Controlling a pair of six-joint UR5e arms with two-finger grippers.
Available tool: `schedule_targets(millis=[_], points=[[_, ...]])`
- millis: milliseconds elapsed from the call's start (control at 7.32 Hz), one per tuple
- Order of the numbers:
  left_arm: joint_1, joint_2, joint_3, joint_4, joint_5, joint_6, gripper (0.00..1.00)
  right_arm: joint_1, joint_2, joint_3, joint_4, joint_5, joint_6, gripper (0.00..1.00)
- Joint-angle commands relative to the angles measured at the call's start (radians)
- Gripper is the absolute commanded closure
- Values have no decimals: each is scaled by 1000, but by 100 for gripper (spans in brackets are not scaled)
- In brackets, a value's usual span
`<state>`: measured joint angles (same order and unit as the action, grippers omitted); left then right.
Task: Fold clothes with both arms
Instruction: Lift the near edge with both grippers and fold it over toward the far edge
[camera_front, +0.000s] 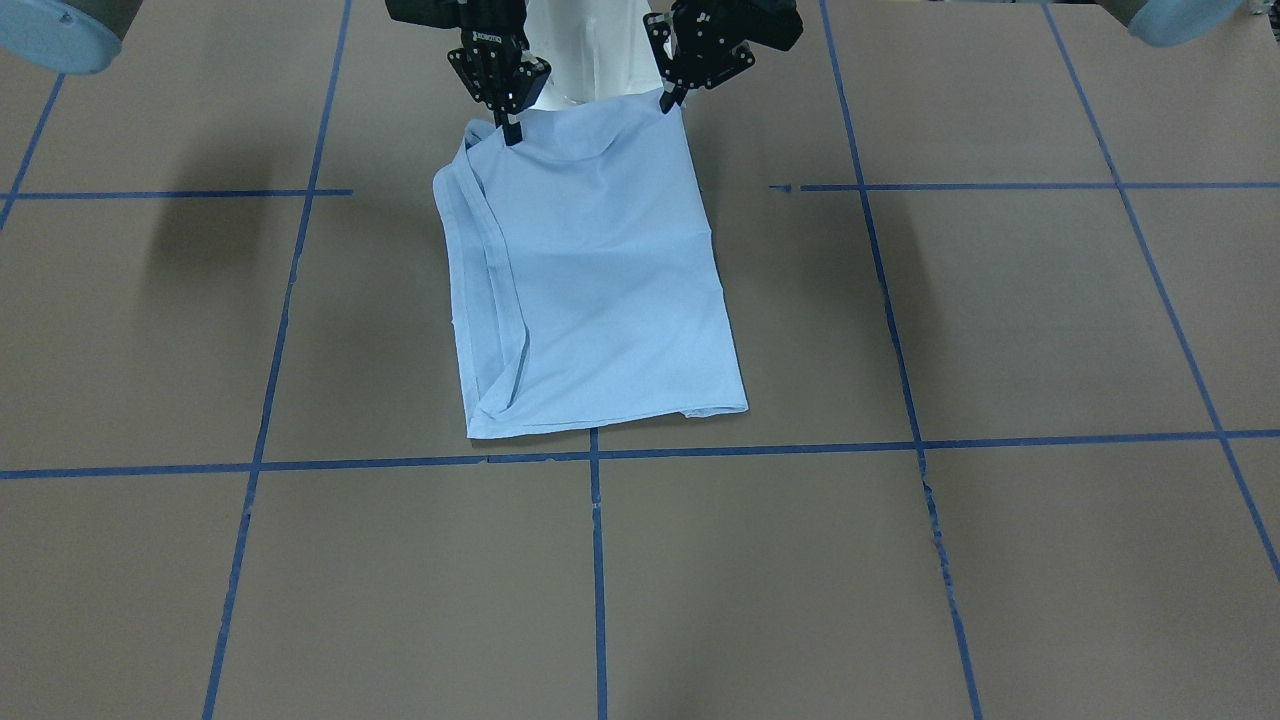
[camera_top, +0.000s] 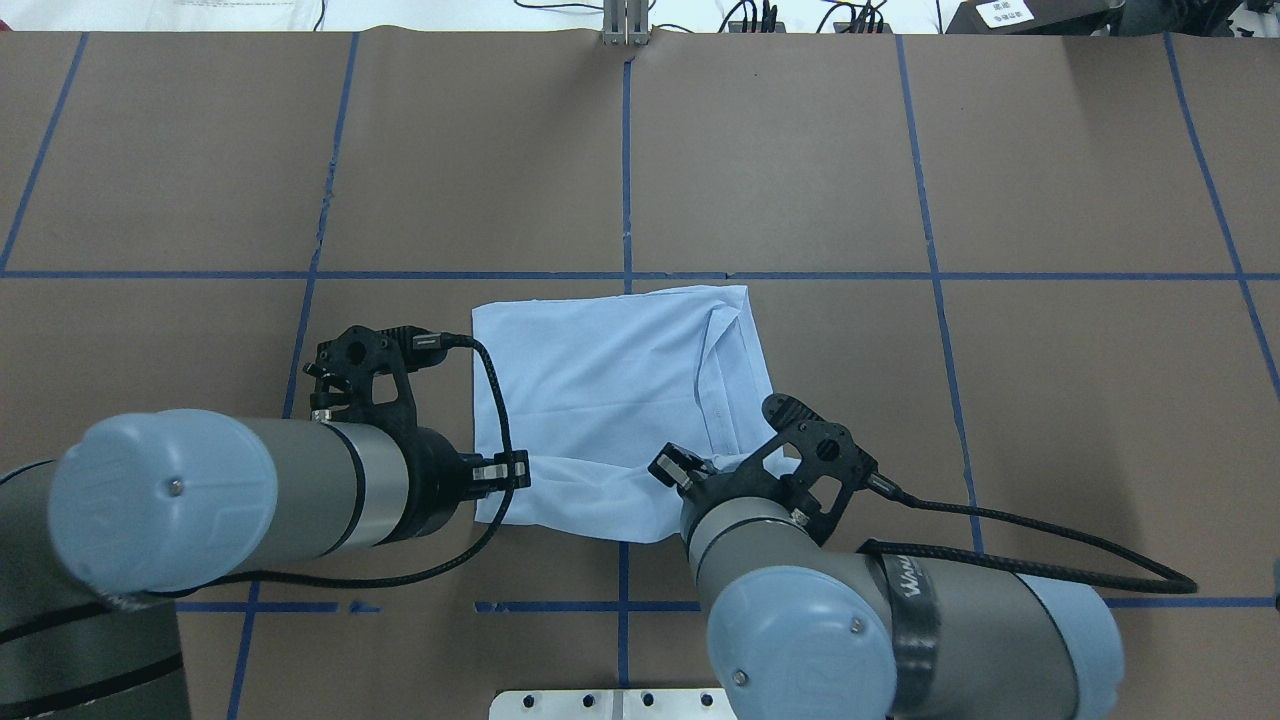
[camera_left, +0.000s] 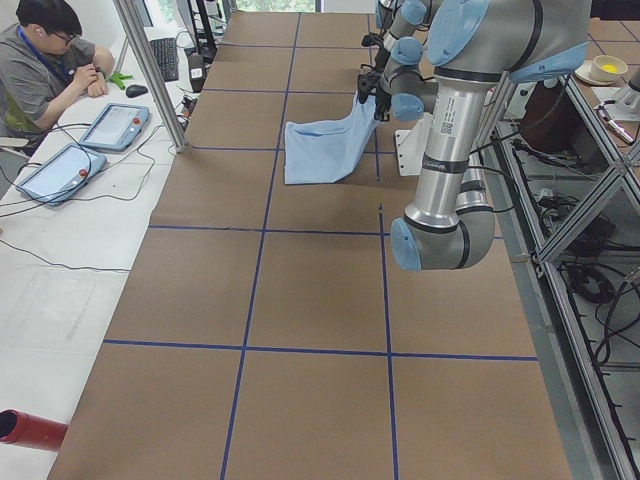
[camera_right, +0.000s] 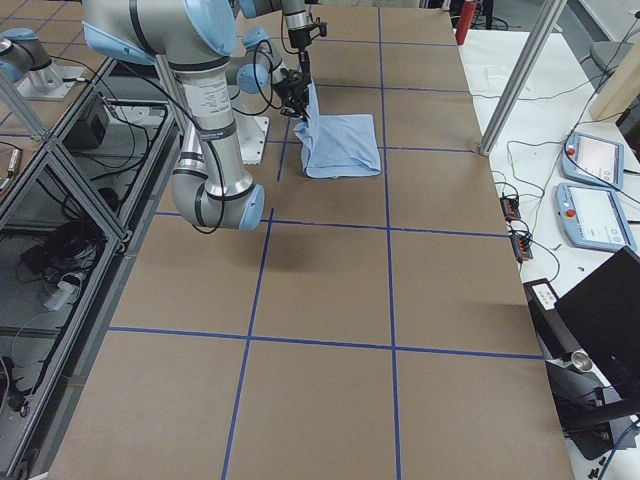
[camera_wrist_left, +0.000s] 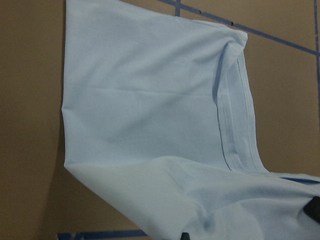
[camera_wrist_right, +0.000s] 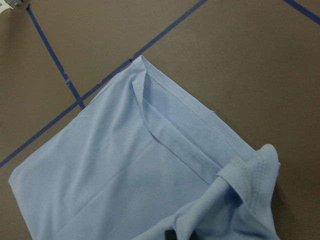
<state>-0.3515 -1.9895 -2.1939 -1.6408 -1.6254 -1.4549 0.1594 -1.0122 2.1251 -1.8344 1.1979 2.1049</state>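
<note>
While the folded light blue T-shirt (camera_front: 600, 280) lies on the brown table (camera_front: 1000, 320) just before the white pedestal base (camera_front: 590, 50), its base-side edge is raised. The left gripper (camera_front: 668, 100) and right gripper (camera_front: 511, 132) each pinch a corner there, fingers closed on cloth.

- Table (camera_left: 300, 290): brown cover with a blue tape grid.
- T-shirt (camera_left: 318, 150): light blue, at the far end. Most of it lies flat, and the edge on the robot's side stands up off the table.
- Left arm (camera_left: 447, 150): near and large, one link upright, elbow low by the table's edge.
- Left hand (camera_left: 368, 100): black, at the T-shirt's raised edge. The grip is too small to read.
- Right arm (camera_left: 398, 20): far and small, partly hidden behind the left arm.
- Man (camera_left: 40, 60): in grey, seated top left beside the table.
- Near him: two tablets (camera_left: 113, 126), a keyboard (camera_left: 165, 58) and a metal post (camera_left: 150, 70).
- Red tube (camera_left: 25, 428): bottom left corner.
</note>
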Motion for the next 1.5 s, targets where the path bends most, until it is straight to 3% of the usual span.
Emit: schedule_targets(millis=[0, 683, 1229, 1366], points=[[-82, -40, 133, -36, -1, 72, 100, 98, 21, -178, 177, 29, -71, 100], [-211, -141, 541, -272, 1, 149, 100, 242, 151, -531, 369, 114, -144, 100], [-216, -158, 611, -321, 2, 153, 100, 259, 173, -576, 374, 118, -201, 100], [-218, -157, 611, -323, 2, 153, 100, 267, 172, -577, 374, 118, -247, 66]])
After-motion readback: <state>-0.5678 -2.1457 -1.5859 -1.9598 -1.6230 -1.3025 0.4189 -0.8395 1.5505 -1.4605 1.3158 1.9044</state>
